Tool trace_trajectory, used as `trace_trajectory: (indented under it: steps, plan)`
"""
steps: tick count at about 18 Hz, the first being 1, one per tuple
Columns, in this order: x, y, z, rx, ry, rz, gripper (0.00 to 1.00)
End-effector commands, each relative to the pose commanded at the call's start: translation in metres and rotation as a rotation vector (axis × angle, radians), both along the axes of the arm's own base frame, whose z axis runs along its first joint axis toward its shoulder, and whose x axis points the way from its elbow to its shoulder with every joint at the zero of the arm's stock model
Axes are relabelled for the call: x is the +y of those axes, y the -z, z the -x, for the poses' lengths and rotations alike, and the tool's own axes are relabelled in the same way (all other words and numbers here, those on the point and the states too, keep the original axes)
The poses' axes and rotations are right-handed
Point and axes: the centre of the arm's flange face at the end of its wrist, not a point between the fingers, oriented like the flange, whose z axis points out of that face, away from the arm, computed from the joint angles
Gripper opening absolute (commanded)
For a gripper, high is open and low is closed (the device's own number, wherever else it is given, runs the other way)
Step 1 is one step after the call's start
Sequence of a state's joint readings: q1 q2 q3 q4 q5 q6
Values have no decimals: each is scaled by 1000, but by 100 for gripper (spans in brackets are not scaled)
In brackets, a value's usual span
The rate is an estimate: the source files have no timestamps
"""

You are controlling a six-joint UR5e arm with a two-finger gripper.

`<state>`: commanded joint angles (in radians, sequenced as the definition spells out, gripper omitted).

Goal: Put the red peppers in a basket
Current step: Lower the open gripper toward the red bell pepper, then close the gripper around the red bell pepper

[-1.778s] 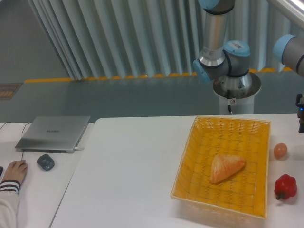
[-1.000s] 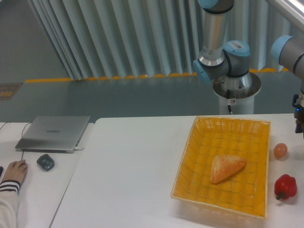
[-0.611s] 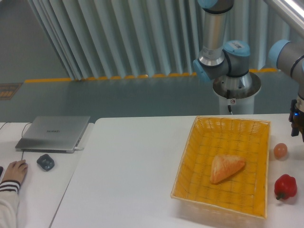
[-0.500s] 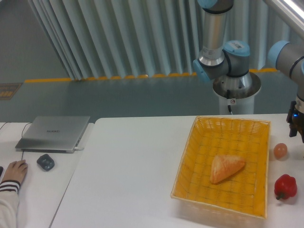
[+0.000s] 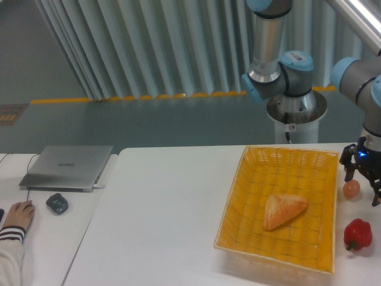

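The red pepper (image 5: 358, 235) lies on the white table by the right edge, outside the basket (image 5: 256, 179) and just right of its near corner. This yellow wicker basket holds a tan triangular bread piece (image 5: 284, 210). My gripper (image 5: 361, 186) hangs open at the right, above the table beside the basket's far right side. Its dark fingers (image 5: 346, 171) are spread well above a small orange-pink ball (image 5: 351, 189). The pepper is a short way nearer the camera than the gripper and apart from it.
A closed laptop (image 5: 66, 167), a dark mouse (image 5: 57, 204) and a person's hand (image 5: 18, 215) are on a separate table at the left. The robot's base (image 5: 296, 113) stands behind the table.
The gripper has come in from the right edge, moving left and down until it hangs over the orange-pink ball. The pepper, the basket and the bread have not moved.
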<state>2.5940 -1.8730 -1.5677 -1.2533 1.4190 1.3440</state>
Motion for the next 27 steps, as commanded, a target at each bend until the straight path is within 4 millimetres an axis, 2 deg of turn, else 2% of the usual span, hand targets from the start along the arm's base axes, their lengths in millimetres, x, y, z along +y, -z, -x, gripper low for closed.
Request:
trace_trajectory:
  steps: [2,7,14,17,27]
  plan:
    - [4,-1,4,19,-48,-35,100]
    - [13,11,7,-10,-148,-101,100]
    - [11,39,30,1,-167,-106,100]
    - [11,41,31,2,-167,-104,100]
    - [16,73,38,7,-170,-104,100]
